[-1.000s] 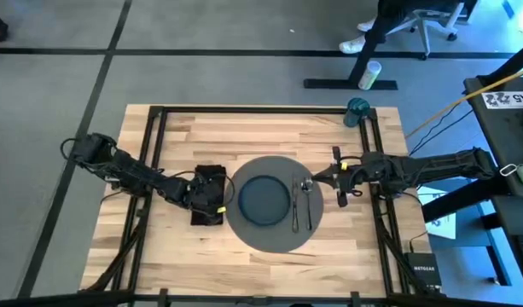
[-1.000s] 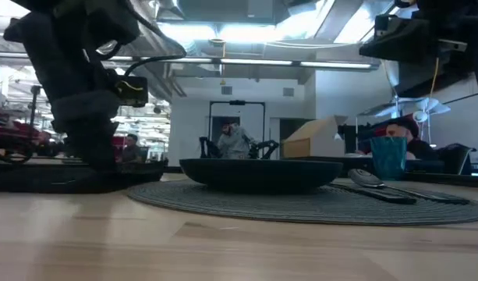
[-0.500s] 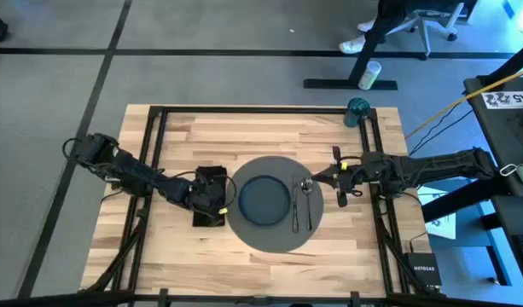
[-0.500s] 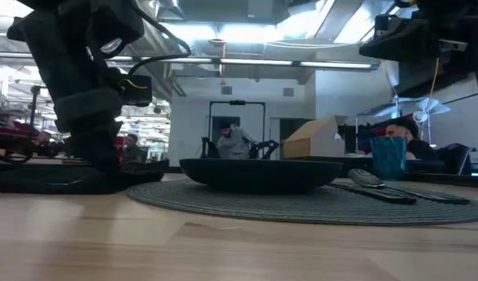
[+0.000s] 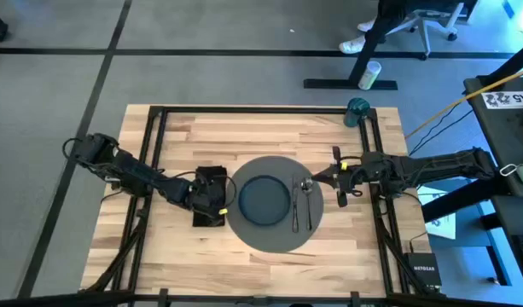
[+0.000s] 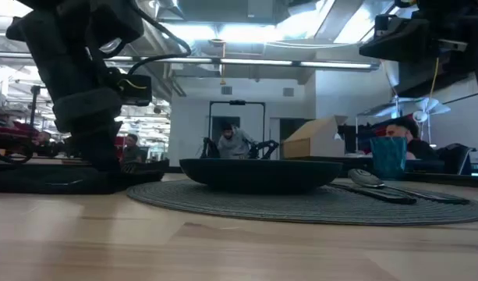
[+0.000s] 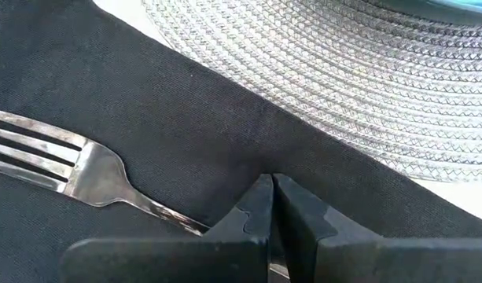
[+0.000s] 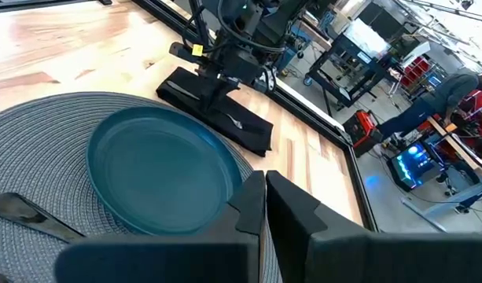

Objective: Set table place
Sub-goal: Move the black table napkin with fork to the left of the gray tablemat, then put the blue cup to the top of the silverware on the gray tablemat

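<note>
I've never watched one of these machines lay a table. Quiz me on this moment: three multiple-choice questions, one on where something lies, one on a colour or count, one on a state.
1. Where does the fork lie?
A. on the black napkin
B. on the plate
C. on bare wood

2. How many utensils lie on the placemat, to the right of the plate in the high view?
A. none
B. two
C. four

3. How do the right gripper's fingers stand?
A. spread wide
B. clamped on a spoon
C. closed together, holding nothing

Answers: 1 A, the left wrist view shows the tines resting on black cloth beside the woven mat. 2 B, the high view shows a spoon and one more piece beside it. 3 C, the right wrist view shows its fingers meeting with nothing between them.
</note>
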Controlling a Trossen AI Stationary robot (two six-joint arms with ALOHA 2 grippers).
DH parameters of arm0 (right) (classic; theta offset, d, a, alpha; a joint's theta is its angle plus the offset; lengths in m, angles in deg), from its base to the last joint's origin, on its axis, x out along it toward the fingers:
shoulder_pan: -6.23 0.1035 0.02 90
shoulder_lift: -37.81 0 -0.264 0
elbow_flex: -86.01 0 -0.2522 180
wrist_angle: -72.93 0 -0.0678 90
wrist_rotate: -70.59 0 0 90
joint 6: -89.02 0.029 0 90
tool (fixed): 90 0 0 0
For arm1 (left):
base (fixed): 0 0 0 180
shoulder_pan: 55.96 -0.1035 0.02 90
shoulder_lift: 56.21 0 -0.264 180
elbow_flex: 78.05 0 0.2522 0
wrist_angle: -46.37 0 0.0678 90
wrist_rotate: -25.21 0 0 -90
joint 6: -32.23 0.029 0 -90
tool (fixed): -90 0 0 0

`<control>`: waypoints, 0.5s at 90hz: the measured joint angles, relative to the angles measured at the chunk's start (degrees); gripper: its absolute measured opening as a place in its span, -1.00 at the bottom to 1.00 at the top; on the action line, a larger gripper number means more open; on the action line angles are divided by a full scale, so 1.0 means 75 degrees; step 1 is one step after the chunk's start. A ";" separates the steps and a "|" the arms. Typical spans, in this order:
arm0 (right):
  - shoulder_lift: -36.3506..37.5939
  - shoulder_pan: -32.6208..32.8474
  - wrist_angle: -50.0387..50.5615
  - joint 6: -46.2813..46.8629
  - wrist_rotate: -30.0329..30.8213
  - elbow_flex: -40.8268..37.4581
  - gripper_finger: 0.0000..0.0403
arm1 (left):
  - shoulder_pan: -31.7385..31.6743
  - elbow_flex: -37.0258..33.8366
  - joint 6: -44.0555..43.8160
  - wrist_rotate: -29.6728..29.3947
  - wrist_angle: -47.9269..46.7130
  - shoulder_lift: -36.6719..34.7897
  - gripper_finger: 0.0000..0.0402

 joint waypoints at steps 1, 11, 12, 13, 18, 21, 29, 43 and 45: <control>-0.0001 -0.0001 0.0000 0.0000 -0.0001 0.0000 -1.00 | 0.0000 0.0012 0.0003 0.0000 -0.0020 0.0000 -1.00; 0.0001 0.0002 0.0000 0.0000 0.0001 0.0000 -1.00 | -0.0003 0.0166 0.0180 0.0009 -0.0154 0.0003 -1.00; 0.0002 0.0002 0.0000 0.0001 0.0002 0.0000 -1.00 | -0.0003 0.0183 0.0194 0.0008 -0.0152 0.0003 -1.00; 0.0001 0.0001 0.0000 0.0000 0.0001 0.0000 -1.00 | -0.0003 0.0202 0.0209 0.0005 -0.0148 0.0003 -1.00; -0.0001 0.0001 0.0003 0.0001 0.0002 0.0000 -1.00 | -0.0003 0.0301 0.0328 -0.0005 -0.0136 0.0003 -1.00; 0.0000 0.0002 0.0001 0.0001 -0.0001 0.0000 -1.00 | -0.0001 0.0356 0.0365 -0.0026 -0.0156 0.0003 -1.00; -0.0001 0.0002 0.0003 0.0001 0.0000 0.0000 -1.00 | -0.0003 0.0490 0.0457 -0.0181 -0.0300 0.0003 -1.00; 0.0002 0.0001 0.0000 -0.0001 0.0001 0.0000 -1.00 | -0.0044 0.0810 0.0689 -0.0372 -0.0565 0.0003 -1.00; 0.0002 0.0002 0.0000 0.0001 -0.0001 0.0000 -1.00 | -0.0058 0.0864 0.0719 -0.0377 -0.0634 0.0003 -1.00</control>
